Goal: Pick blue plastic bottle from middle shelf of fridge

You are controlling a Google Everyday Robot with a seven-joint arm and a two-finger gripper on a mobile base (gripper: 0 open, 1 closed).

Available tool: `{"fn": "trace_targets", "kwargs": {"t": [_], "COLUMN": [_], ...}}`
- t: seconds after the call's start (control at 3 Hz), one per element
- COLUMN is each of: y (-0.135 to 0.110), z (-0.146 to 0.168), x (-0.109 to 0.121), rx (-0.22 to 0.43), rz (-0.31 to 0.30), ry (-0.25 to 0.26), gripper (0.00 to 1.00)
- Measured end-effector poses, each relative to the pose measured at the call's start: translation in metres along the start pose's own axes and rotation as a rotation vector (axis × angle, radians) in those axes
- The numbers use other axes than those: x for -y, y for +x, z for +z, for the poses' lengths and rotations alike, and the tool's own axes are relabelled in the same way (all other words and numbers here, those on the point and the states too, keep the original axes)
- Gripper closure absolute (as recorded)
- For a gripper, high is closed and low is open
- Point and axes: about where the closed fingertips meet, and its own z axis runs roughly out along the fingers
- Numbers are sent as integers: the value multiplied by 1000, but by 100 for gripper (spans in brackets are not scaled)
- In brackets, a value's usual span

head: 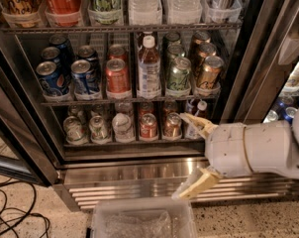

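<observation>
White rounded arm (258,150) w/ seam rings, claw (193,155) lower right, tan fingers (201,183), prob. rubbery

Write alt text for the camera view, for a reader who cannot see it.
The robot's gripper hangs open low at the right, in front of the bottom edge of the fridge, below and to the right of the blue plastic bottle. The bottle stands upright among cans on the middle shelf, untouched.
</observation>
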Motion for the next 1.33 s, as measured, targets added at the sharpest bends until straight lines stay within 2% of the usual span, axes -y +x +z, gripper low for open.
{"fn": "trace_targets", "kwargs": {"t": [0.33,0.67,1.0,1.33], "y": [-25,-32,-32,-31], "z": [23,29,29,31], "x": [-7,7,7,11], "rx": [37,38,36,72], "rz": [12,22,21,36], "ry": [116,181,182,251], "gripper": [0,0,0,0]}}
